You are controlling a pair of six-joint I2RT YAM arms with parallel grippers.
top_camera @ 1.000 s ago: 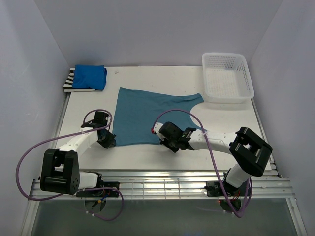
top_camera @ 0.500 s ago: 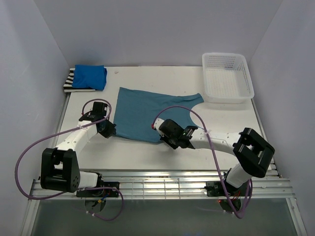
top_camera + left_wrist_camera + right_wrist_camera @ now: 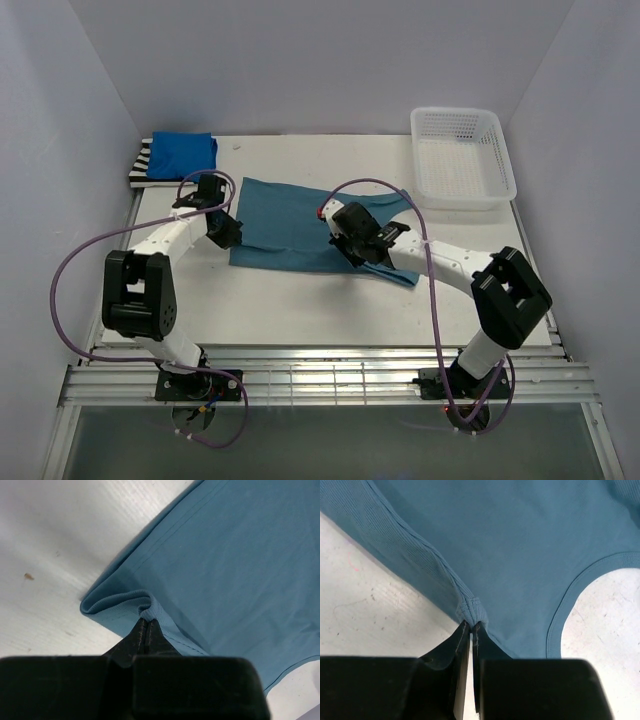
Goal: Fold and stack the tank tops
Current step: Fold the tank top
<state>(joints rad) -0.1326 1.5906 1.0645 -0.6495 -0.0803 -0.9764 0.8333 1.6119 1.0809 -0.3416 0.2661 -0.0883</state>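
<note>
Teal top point(image 3: 285, 225) sits mid-counter, and you hold it along one hem with both arms. Your left jaws are shut tight on a bunched fold of hem at its left edge. Your right jaws are pinched shut on the hem further right, with the armhole curve point(image 3: 560, 610) just beyond them.

From both sets of jaws the cloth spreads away toward the far wall, its long axis running left to right across the counter point(image 3: 300, 315). I'd judge the fold in hand carries the gripped edge over the rest.

Watch the right side: a corner of cloth point(image 3: 402, 274) pokes out under your right arm point(image 3: 440, 262), out of line with the near edge.

The blue top point(image 3: 183, 155) lies folded on the striped top point(image 3: 140, 168) in the far left corner, well apart from the teal one and nearer your left arm point(image 3: 170, 240). Bare counter lies between them, with more on the near side. The basket point(image 3: 465, 198) stands at the far right, near the top's right edge, so room is tighter there.
</note>
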